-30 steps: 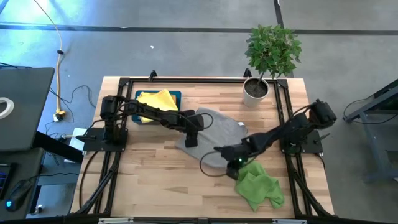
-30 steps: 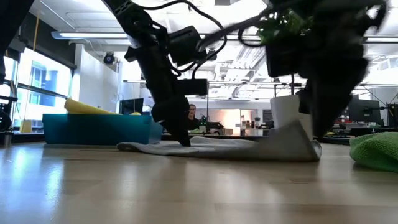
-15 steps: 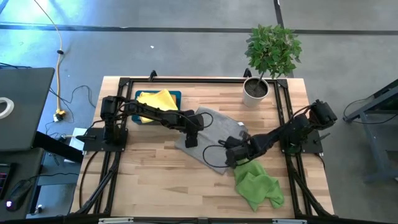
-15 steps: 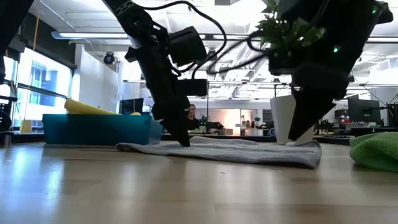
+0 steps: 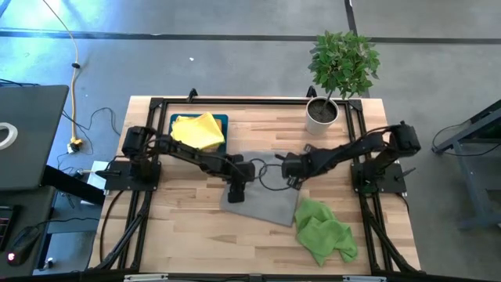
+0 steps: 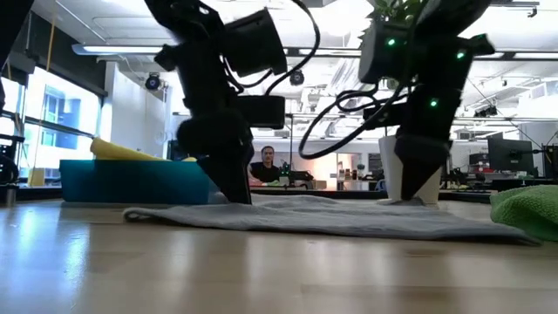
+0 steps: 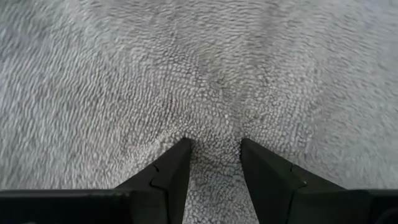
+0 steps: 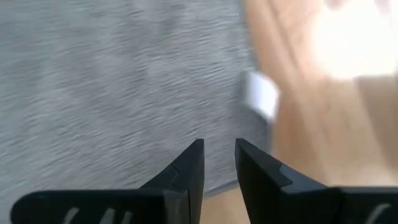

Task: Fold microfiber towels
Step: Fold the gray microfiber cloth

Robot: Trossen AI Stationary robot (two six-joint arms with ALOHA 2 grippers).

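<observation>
The wooden table (image 5: 188, 227) carries a grey towel (image 5: 270, 200) lying flat at its middle. The left gripper (image 5: 236, 193) rests on the towel near its left edge, fingers partly open. The right gripper (image 5: 293, 168) stands at the towel's far edge, fingers slightly apart.

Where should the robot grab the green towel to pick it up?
Probably at the top of the green towel, coming straight down from above. It lies in a crumpled heap near the table's front right edge, so its raised folds give the fingers something to pinch, while its low edges lie flat against the wood.
</observation>
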